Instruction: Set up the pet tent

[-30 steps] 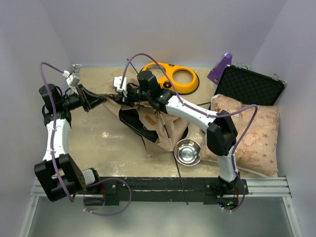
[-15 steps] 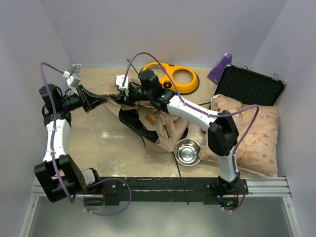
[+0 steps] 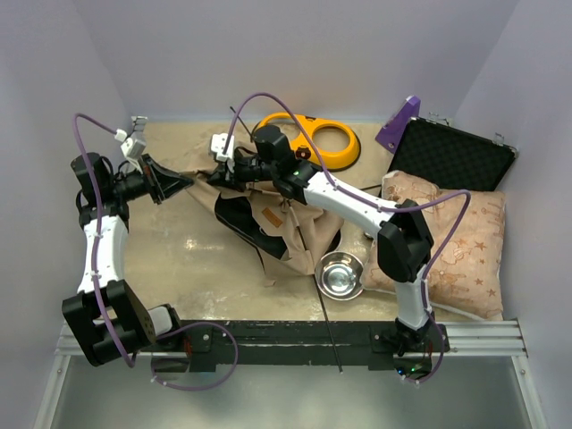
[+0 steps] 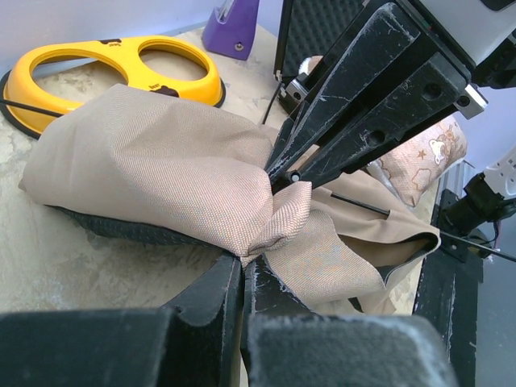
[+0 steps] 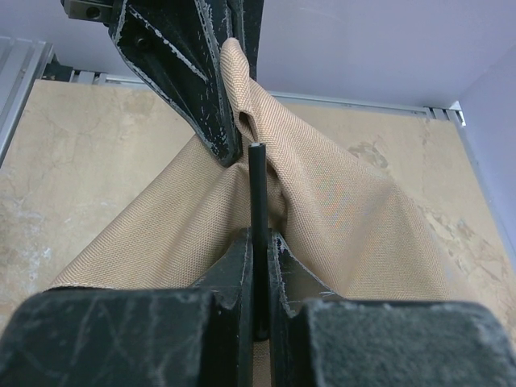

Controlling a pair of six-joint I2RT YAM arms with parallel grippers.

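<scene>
Left claw [image 4: 243, 270], right claw [image 5: 256, 242]: seemingly touching.

No lettering, label, brand or number is legible on anything.

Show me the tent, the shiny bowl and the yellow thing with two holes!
pet tent [image 3: 299, 228]: top view, on its crumpled tan fabric.
metal bowl [image 3: 340, 274]: top view, on the inside bottom of the bowl.
yellow feeder [image 4: 121, 66]: left wrist view, on the bridge between its two holes.

Left end effector [image 4: 244, 270] pinching pet tent [image 4: 153, 165] fabric; yellow feeder [image 4: 126, 58] behind
</scene>
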